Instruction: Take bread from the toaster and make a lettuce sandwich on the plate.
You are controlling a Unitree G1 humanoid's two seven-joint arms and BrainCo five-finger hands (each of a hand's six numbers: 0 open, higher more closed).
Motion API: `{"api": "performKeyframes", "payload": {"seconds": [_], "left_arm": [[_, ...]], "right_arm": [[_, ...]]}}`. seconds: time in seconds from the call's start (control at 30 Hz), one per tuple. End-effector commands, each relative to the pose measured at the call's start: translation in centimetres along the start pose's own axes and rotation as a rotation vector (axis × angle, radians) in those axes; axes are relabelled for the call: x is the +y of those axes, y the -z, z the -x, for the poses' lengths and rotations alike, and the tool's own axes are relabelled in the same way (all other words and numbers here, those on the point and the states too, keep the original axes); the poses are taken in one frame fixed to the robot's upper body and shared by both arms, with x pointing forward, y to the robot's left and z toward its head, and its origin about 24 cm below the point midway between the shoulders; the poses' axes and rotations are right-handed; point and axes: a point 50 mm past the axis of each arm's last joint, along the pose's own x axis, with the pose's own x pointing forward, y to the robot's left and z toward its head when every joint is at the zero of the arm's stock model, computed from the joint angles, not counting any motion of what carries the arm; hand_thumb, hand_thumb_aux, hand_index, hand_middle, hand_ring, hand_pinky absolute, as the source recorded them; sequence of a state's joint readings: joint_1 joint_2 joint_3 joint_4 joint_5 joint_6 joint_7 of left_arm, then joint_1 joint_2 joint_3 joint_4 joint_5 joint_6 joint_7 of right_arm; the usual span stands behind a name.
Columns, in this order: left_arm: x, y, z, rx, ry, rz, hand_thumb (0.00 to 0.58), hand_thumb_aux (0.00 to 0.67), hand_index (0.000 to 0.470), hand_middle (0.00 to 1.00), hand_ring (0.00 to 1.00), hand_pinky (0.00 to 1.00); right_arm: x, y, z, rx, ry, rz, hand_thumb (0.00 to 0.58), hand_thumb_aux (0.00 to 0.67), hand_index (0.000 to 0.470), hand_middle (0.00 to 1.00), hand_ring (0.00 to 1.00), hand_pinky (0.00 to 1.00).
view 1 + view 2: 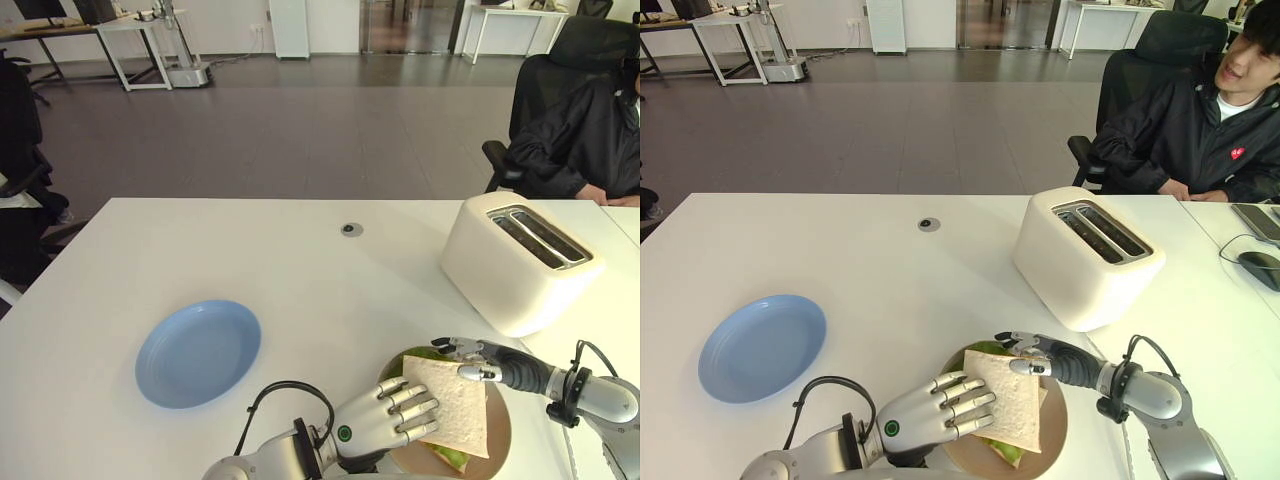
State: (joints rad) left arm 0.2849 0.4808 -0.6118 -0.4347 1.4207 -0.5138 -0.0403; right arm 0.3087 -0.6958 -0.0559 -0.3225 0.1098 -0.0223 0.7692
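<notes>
Bread slice [455, 400] sits over the lettuce [424, 354] on the brown plate [502, 438], at the near edge of the table [300, 265]. More lettuce pokes out under the slice's lower edge. Likely reason: the slice is being squared up as the sandwich's top layer, so both hands are on it, 1 per side.

Left hand [375, 418] comes in low from the near left with its back up. Its fingers [412, 404] are laid flat across the slice's left edge and steady it. The slice looks slightly tilted; can't tell if it rests fully on the lettuce or is lifted a bit.

Right hand [492, 362] comes in from the right, forearm low along the table, and meets the slice's upper right corner. Can't tell if it grips or only touches there.

Toaster [520, 262] stands just behind the brown plate on the right side of the table, its 2 slots facing up. With the slice at the plate, the pull-from-toaster step looks done. Judged stage: stacking, near the end.

Blue plate [198, 352] lies well apart to the left, away from both hands. Risk: 2 hands pushing on 1 soft slice could tear it or drag the lettuce off the brown plate.
</notes>
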Motion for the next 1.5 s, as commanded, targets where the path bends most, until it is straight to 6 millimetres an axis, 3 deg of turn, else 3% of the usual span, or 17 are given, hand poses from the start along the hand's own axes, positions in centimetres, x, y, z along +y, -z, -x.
{"api": "performKeyframes", "payload": {"seconds": [0.03, 0.13, 0.17, 0.3, 0.33, 0.37, 0.4, 0.5, 0.73, 0.9, 1.1, 1.17, 1.23, 1.33, 1.4, 1.47, 1.5], "left_arm": [[-4.1, -0.1, 1.8, -0.025, 0.283, -0.083, 0.132, 0.081, 0.057, 0.00, 0.00, 0.00], [-3.4, 0.2, 1.6, -0.007, 0.233, -0.099, 0.087, 0.053, 0.037, 0.00, 0.00, 0.00], [-2.8, 0.4, 1.5, 0.004, 0.189, -0.097, 0.066, 0.039, 0.028, 0.00, 0.00, 0.00], [1.9, 1.0, 0.6, 0.057, -0.131, -0.168, 0.000, 0.000, 0.000, 0.00, 0.00, 0.00], [3.7, 1.1, 0.7, 0.064, -0.247, -0.157, 0.449, 0.352, 0.247, 1.00, 1.00, 1.00], [5.1, 1.1, 1.0, 0.063, -0.339, -0.127, 0.580, 0.670, 0.470, 1.00, 1.00, 1.00], [6.3, 1.0, 1.8, 0.058, -0.422, -0.095, 0.580, 0.670, 0.470, 1.00, 1.00, 1.00], [6.3, 1.9, 4.7, 0.090, -0.398, 0.112, 0.580, 0.670, 0.470, 1.00, 1.00, 1.00], [-2.7, 0.4, 10.3, 0.092, 0.353, 0.636, 0.580, 0.670, 0.470, 1.00, 1.00, 1.00], [-5.5, 1.5, 7.0, 0.186, 0.308, 0.585, 0.580, 0.670, 0.470, 1.00, 1.00, 1.00], [-4.8, 9.6, -0.4, 0.505, -0.046, 0.364, 0.580, 0.670, 0.470, 1.00, 1.00, 1.00], [-4.1, 12.2, -1.2, 0.565, -0.077, 0.302, 0.580, 0.670, 0.470, 1.00, 1.00, 1.00], [-3.7, 14.4, -1.1, 0.626, -0.112, 0.276, 0.580, 0.670, 0.470, 1.00, 1.00, 1.00], [-3.4, 14.1, -0.5, 0.636, -0.156, 0.297, 0.580, 0.670, 0.470, 1.00, 1.00, 1.00], [-2.7, 12.5, -0.3, 0.605, -0.201, 0.358, 0.580, 0.670, 0.470, 1.00, 1.00, 1.00], [-1.1, 10.4, -0.1, 0.547, -0.302, 0.480, 0.580, 0.670, 0.470, 1.00, 1.00, 1.00], [-0.3, 9.6, 0.1, 0.518, -0.355, 0.548, 0.580, 0.670, 0.470, 1.00, 1.00, 1.00]], "right_arm": [[-5.3, -5.3, 2.4, -0.275, 0.258, 0.212, 0.000, 0.000, 0.000, 0.00, 0.00, 0.00], [-6.2, -6.5, 6.2, -0.194, 0.179, 0.444, 0.000, 0.000, 0.000, 0.00, 0.00, 0.00], [-5.6, -6.3, 8.0, -0.102, 0.077, 0.506, 0.000, 0.000, 0.000, 1.00, 1.00, 1.00], [-5.7, -3.5, 11.6, 0.263, -0.124, 0.595, 0.000, 0.000, 0.000, 1.00, 1.00, 1.00], [-4.8, -2.8, 11.6, 0.290, -0.200, 0.588, 0.156, 0.097, 0.068, 1.00, 1.00, 1.00], [-3.7, -2.5, 11.4, 0.286, -0.274, 0.584, 0.580, 0.667, 0.468, 1.00, 1.00, 1.00], [-2.5, -2.2, 11.2, 0.278, -0.347, 0.578, 0.580, 0.670, 0.470, 1.00, 1.00, 1.00], [-0.1, -1.4, 9.8, 0.233, -0.471, 0.534, 0.580, 0.670, 0.470, 1.00, 1.00, 1.00], [4.4, 1.5, 6.2, 0.201, -0.619, 0.419, 0.580, 0.670, 0.470, 1.00, 1.00, 1.00], [5.1, 3.6, 1.5, 0.149, -0.480, 0.369, 0.580, 0.670, 0.470, 1.00, 1.00, 1.00], [4.0, 3.2, -10.3, 0.041, -0.152, 0.086, 0.579, 0.644, 0.452, 1.00, 1.00, 1.00], [3.5, 2.9, -12.7, 0.028, -0.095, 0.077, 0.574, 0.602, 0.422, 1.00, 1.00, 1.00], [2.6, 2.3, -14.5, 0.000, -0.022, 0.079, 0.580, 0.670, 0.470, 1.00, 1.00, 1.00], [1.2, 0.8, -14.7, -0.114, 0.091, 0.114, 0.580, 0.670, 0.470, 1.00, 1.00, 1.00], [-0.2, -0.5, -13.2, -0.220, 0.218, 0.140, 0.546, 0.507, 0.356, 1.00, 1.00, 1.00], [-1.3, -2.4, -10.5, -0.356, 0.340, 0.130, 0.413, 0.310, 0.217, 1.00, 1.00, 1.00], [-1.5, -3.3, -9.2, -0.413, 0.374, 0.122, 0.036, 0.021, 0.015, 1.00, 1.00, 1.00]]}}
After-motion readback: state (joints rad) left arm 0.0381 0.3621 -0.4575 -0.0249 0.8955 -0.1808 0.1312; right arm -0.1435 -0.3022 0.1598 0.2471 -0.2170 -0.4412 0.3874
